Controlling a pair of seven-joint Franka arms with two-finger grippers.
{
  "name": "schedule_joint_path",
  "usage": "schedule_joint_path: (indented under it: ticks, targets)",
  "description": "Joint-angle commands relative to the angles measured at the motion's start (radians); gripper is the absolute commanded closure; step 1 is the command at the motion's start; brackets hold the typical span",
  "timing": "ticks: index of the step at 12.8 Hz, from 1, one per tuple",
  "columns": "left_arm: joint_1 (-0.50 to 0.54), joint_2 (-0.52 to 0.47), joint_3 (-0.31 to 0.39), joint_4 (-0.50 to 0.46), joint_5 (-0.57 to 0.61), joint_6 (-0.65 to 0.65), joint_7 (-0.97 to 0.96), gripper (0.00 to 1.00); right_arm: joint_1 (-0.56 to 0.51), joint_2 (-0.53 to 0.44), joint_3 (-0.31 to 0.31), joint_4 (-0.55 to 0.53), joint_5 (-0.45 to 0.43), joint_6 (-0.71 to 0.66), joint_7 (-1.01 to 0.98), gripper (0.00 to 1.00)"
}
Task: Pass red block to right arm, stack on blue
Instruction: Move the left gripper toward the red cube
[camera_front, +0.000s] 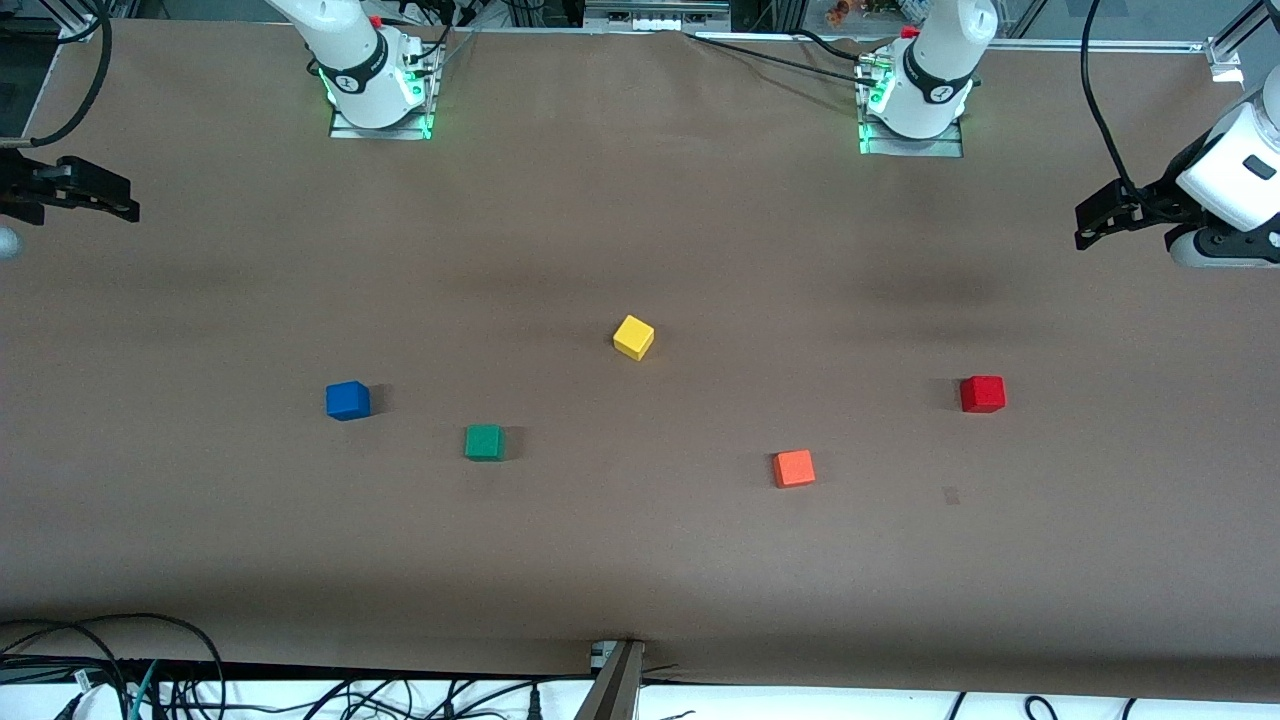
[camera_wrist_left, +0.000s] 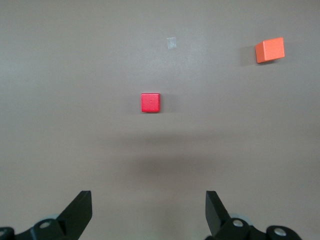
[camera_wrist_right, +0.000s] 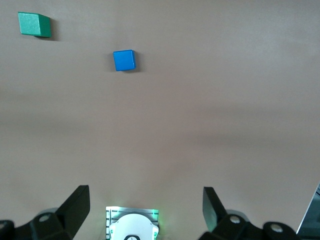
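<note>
Both arms are parked up high with nothing in their pincers. The left gripper (camera_wrist_left: 149, 212) hangs over the left arm's end of the table, fingers spread wide apart and touching nothing. Same deal for the right gripper (camera_wrist_right: 146, 210) at the right arm's end. The red block (camera_front: 982, 393) sits alone on the table (camera_front: 640, 560). The blue block (camera_front: 347, 400) is well apart from it, the green block (camera_front: 484, 442) at its 4 o'clock.

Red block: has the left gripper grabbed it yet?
No, the red block lies alone on the table, and the left gripper hangs open above it.
</note>
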Motion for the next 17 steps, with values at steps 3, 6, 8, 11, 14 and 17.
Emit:
schedule_joint_path:
  ticks: [3, 6, 8, 11, 14, 17]
  targets:
    - [-0.002, 0.01, 0.005, 0.028, 0.005, -0.02, 0.024, 0.0, -0.005, 0.011, 0.007, 0.028, 0.011, -0.004, -0.003, 0.0]
    - [-0.002, 0.011, 0.003, 0.028, 0.005, -0.02, 0.024, 0.0, -0.005, 0.011, 0.006, 0.028, 0.011, -0.004, -0.005, 0.0]
    - [0.0, 0.013, 0.003, 0.028, 0.005, -0.02, 0.022, 0.0, -0.005, 0.011, 0.004, 0.027, 0.011, -0.006, -0.005, 0.0]
    - [0.0, 0.017, 0.003, 0.028, 0.003, -0.028, 0.021, 0.0, -0.007, 0.011, 0.003, 0.028, 0.011, -0.004, -0.005, 0.0]
    - [-0.002, 0.028, 0.003, 0.026, 0.003, -0.075, 0.022, 0.0, -0.004, 0.011, 0.007, 0.027, 0.013, -0.004, -0.005, 0.0]
    - [-0.003, 0.043, 0.003, 0.014, 0.003, -0.115, 0.022, 0.0, -0.004, 0.011, 0.007, 0.027, 0.011, -0.006, -0.003, 0.0]
